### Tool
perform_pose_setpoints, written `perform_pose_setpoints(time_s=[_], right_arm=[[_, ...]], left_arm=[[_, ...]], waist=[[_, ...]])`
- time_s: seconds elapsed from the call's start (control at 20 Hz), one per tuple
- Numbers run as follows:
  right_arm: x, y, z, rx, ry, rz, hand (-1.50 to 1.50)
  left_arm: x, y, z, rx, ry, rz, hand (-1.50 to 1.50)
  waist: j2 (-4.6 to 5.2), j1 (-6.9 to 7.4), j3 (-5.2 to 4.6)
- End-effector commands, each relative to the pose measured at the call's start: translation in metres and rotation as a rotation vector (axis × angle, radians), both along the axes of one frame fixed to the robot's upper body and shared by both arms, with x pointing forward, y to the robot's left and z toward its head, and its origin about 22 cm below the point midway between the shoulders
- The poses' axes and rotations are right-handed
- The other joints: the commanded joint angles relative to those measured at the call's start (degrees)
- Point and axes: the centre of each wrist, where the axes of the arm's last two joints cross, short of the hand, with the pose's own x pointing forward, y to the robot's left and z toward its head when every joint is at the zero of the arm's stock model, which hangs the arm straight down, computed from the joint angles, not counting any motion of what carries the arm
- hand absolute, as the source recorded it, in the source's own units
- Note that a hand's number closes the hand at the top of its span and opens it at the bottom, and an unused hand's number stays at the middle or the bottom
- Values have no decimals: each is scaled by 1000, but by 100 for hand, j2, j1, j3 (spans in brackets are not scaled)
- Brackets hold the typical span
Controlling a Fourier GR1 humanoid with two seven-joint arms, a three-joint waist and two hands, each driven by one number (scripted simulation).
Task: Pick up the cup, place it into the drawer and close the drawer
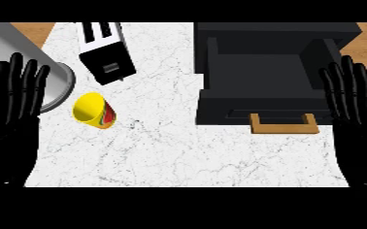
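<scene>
A yellow cup [94,110] with a red and green print lies on its side on the white marble counter [186,150], left of centre. To its right a black drawer unit [269,73] has its drawer pulled open, a tan handle [284,124] on the drawer's front. My left hand [20,94] rests open at the left edge, fingers up, a short way left of the cup. At the right edge my right hand [347,94] is also open with fingers up, beside the drawer's right side. Neither hand touches anything.
A black and white toaster [106,51] stands at the back, above the cup. A grey round pot [50,85] lies at the far left, partly behind my left hand. Wooden floor shows past the counter's corners.
</scene>
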Motion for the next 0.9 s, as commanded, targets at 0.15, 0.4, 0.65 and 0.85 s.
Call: perform_pose_setpoints(time_s=[0.15, 0.4, 0.65, 0.85], right_arm=[[6, 5, 5, 7, -36, 27, -150], [7, 13, -2, -35, 99, 142, -150], [19, 1, -10, -13, 122, 159, -150], [44, 9, 0, -30, 114, 180, -150]], left_arm=[[16, 22, 2, 13, -1, -479, -150], [32, 54, -34, -105, 267, -681, -150], [66, 128, -37, -157, 298, -736, -150], [104, 148, -55, -120, 364, -707, -150]], waist=[[21, -21, 84], [80, -67, 82], [51, -93, 100], [44, -84, 98]])
